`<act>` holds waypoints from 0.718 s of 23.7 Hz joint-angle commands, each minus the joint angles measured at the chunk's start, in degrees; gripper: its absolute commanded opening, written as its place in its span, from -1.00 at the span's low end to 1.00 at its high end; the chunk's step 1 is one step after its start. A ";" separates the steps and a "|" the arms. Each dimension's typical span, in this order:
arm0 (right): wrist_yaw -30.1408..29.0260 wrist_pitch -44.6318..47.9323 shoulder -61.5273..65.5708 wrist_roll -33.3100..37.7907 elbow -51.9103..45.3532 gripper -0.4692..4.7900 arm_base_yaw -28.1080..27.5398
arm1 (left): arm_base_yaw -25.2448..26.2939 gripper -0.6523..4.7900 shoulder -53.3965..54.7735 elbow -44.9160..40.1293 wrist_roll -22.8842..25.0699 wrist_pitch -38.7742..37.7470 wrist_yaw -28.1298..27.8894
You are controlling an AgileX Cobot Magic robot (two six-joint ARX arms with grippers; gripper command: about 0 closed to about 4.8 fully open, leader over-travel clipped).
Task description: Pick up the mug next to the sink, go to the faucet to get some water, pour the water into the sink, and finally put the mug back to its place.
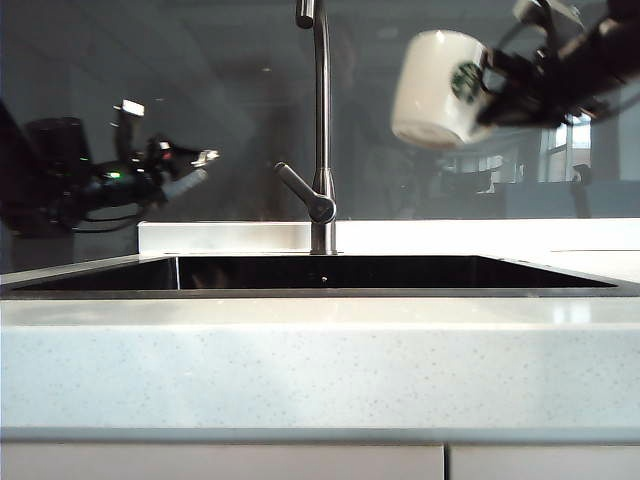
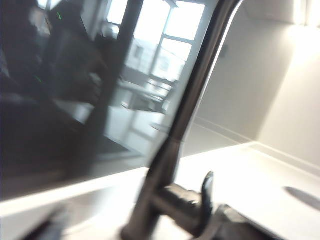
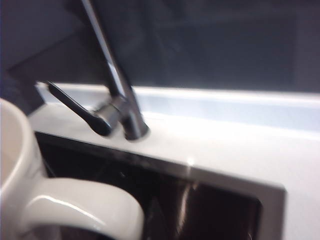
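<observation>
Pale speckled countertop (image 1: 300,370) frames the dark sink (image 1: 330,272). Above its right side the mug (image 1: 436,88) is held tilted by its handle in the closed right gripper (image 1: 497,88), presumably for carrying to the faucet (image 1: 321,120). The left gripper (image 1: 196,170) is seen left of the faucet lever, its jaw state not discernible.

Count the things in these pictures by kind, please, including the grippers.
Mug: 1
Faucet: 1
Sink: 1
Grippers: 2, the left gripper beside the faucet, the right gripper holding the mug
Total: 5

Pale speckled countertop (image 1: 320,370) (dark sink (image 1: 320,272) sunk in), faucet (image 1: 321,130) at its back edge.
</observation>
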 commanded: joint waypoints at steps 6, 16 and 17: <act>2.38 -6.34 -0.87 -2.27 12.07 -0.84 5.07 | -9.16 1.00 1.68 4.85 14.27 -14.19 0.52; 4.13 -8.20 3.69 -4.11 15.69 -0.84 10.99 | -10.14 1.00 1.73 7.78 14.97 -13.11 1.38; 4.48 -9.88 5.64 -4.13 17.77 -0.84 11.56 | -10.16 1.00 1.73 8.81 14.95 -13.14 4.17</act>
